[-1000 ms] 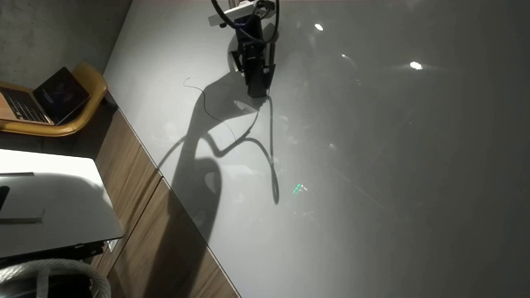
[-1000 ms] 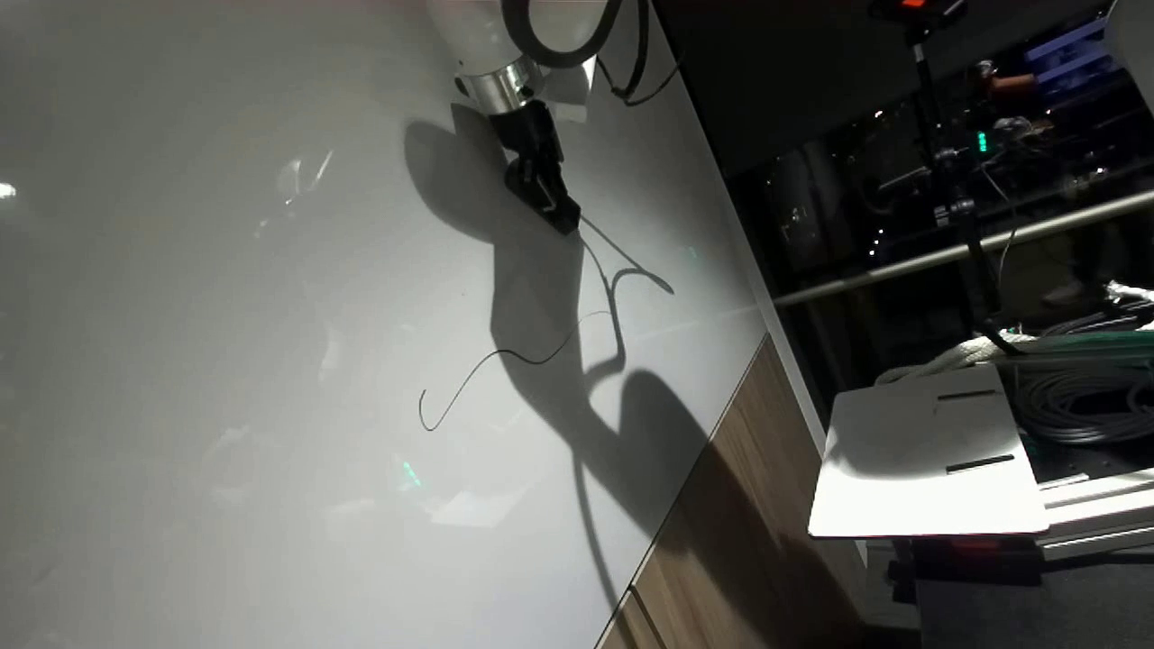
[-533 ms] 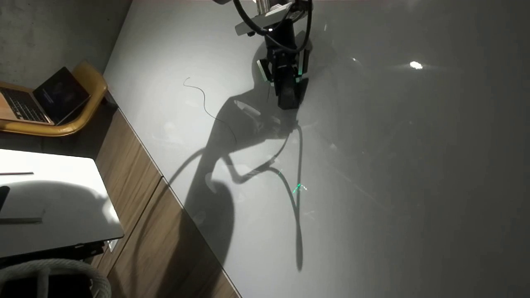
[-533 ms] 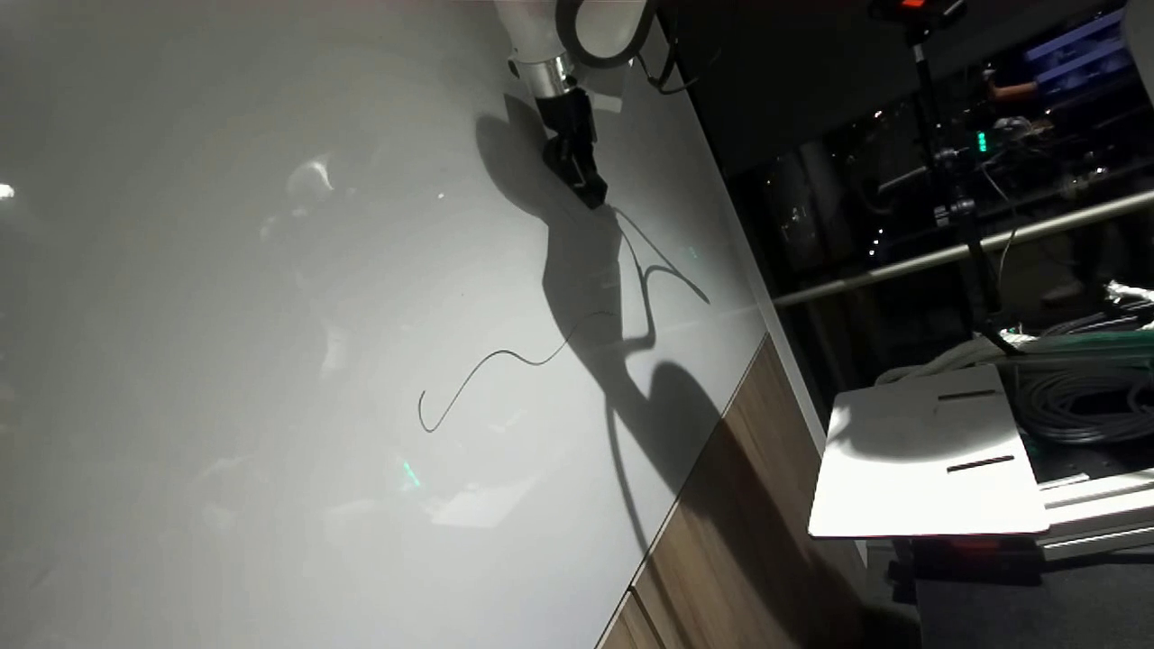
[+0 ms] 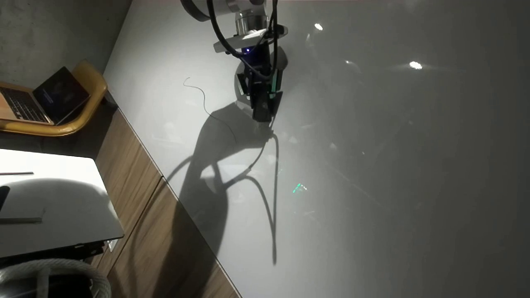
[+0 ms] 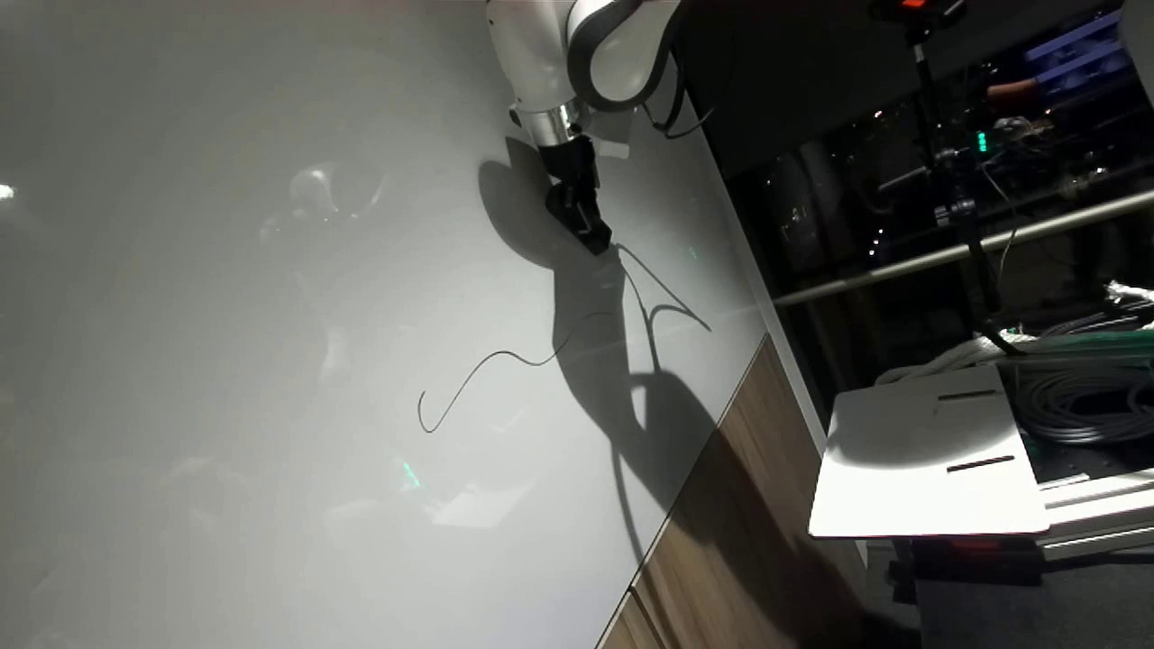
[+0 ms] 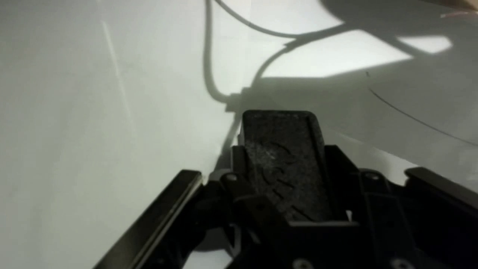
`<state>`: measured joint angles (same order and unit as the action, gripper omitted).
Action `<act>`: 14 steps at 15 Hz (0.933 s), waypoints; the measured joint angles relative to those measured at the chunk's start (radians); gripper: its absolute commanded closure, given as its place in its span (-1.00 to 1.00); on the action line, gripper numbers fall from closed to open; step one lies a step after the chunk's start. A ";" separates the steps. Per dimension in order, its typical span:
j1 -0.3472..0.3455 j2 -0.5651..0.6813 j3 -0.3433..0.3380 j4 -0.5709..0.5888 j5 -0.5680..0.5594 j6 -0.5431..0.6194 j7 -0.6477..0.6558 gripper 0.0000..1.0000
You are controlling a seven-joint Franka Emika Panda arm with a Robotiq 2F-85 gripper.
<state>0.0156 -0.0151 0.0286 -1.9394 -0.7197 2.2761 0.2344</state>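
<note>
My gripper (image 7: pixel 284 151) is shut on a dark grey block (image 7: pixel 283 130) with a felt-like, scribbled face, one finger on each side of it. The block's rounded end sticks out past the fingertips. In an exterior view the block (image 5: pixel 261 111) points down over a glossy white surface (image 5: pixel 372 186); whether it touches that surface I cannot tell. A thin, dark wavy line (image 5: pixel 204 101) runs across the surface to the left of the gripper there. In another exterior view the line (image 6: pixel 491 356) lies below the gripper (image 6: pixel 586 230). The wrist view shows part of the line (image 7: pixel 410 116) at the right.
Shadows of the arm and cable fall over the surface. Wood panelling (image 5: pixel 136 182) borders it. Beyond are a laptop (image 5: pixel 62 97) on a yellow chair (image 5: pixel 96 87), a white panel (image 6: pixel 929 460), coiled cables (image 6: pixel 1082 406) and a dark stand (image 6: pixel 947 171).
In an exterior view the gripper with the block swung right, then back left and lower. The grip stays the same. The wavy line looks unchanged.
</note>
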 measured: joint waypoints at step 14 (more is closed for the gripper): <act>0.095 0.010 0.071 0.210 -0.003 -0.256 -0.066 0.41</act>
<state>0.1108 -0.0047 0.0997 -1.7290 -0.7227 2.0206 0.1687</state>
